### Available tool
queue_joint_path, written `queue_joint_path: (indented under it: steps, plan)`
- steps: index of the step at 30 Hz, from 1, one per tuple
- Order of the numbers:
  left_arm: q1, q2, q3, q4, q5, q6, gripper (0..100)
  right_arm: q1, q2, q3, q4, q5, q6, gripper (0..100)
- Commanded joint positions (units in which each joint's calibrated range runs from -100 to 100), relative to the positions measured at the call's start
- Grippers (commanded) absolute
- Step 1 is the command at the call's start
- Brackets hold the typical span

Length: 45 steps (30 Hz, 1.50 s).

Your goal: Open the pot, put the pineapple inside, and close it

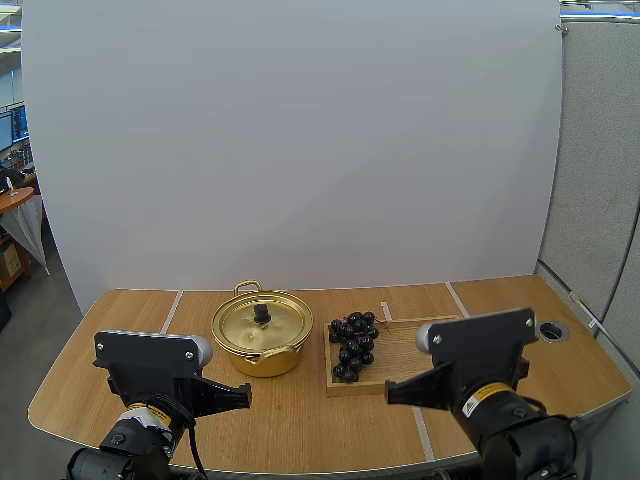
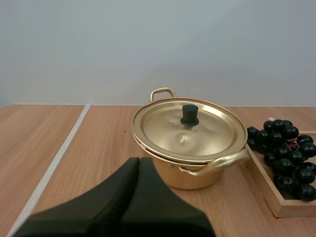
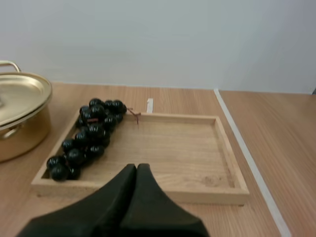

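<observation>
The pot (image 1: 262, 345) stands with its lid (image 1: 245, 325) on, just beside the tray (image 1: 405, 352), where grapes (image 1: 353, 345) lie at the end nearest the pot. My left gripper (image 1: 246, 397) and right gripper (image 1: 389, 397) both have their fingers pressed together on nothing, short of pot and tray.

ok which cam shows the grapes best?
Right wrist view: the grapes lie whole, close and unblocked in the wooden tray. The high view shows the bunch whole but far off. The left wrist view catches part of it beside the pot.
</observation>
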Motion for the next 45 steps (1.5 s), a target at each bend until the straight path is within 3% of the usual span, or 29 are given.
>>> queue_joint_path:
  steps: [1,24,33,45]
  plan:
    - [0.03,-0.3,0.1,-0.5,-0.2,-1.0,0,-0.1,-0.3,3.0,-3.1,-5.3,-0.3,0]
    - [0.11,-0.3,0.1,-0.5,-0.2,-0.9,0,-0.1,-0.3,3.0,-3.0,-5.1,-0.2,0]
    - [0.29,-0.3,0.1,-0.5,-0.4,-0.9,0,2.3,-0.3,3.0,-3.0,-5.1,-0.2,0]
    - [0.29,-0.3,0.1,-0.5,-0.4,-0.9,0,2.5,-0.3,3.0,-3.0,-5.1,-0.2,0]
